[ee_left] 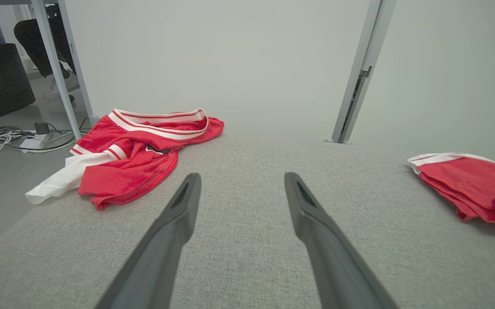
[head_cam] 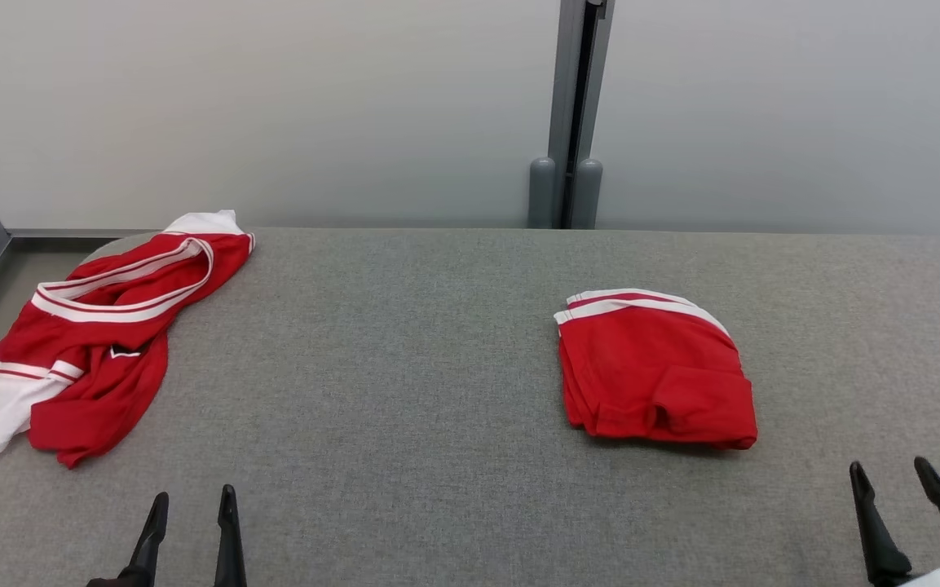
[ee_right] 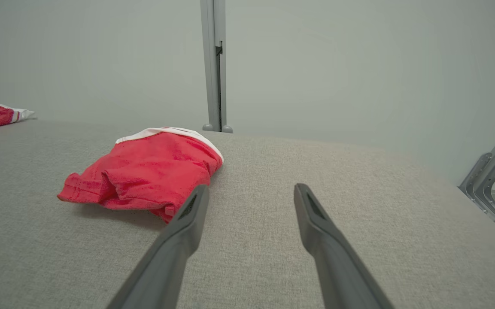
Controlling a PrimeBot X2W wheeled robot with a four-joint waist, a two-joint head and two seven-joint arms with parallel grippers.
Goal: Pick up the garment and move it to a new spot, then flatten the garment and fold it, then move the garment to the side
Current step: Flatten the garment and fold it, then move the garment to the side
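Left gripper (head_cam: 195,493) and right gripper (head_cam: 889,465) are held wide open, empty.
Crumpled garment (head_cam: 103,326) (soft, light, limp), well left of folded garment (head_cam: 653,367), is judged best pinched at its striped band (head_cam: 123,285).

Table (head_cam: 437,424) bears folded garment (head_cam: 653,371); crumpled garment (head_cam: 103,326) (left edge).

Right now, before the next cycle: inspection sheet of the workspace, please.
Surface: grey fabric table, flat.
Job's things: folded red garment right of centre, lying flat; crumpled red-and-white garment at far left, overlapping the table's left edge.
Clutter: nothing seen.
Hands: left hand open, empty; right hand open, empty, on the near side of the folded garment, apart from it.
Cables: loose cables on the floor left of the table.
Surroundings: pale wall, grey post behind; a person's shoe beyond a table leg.
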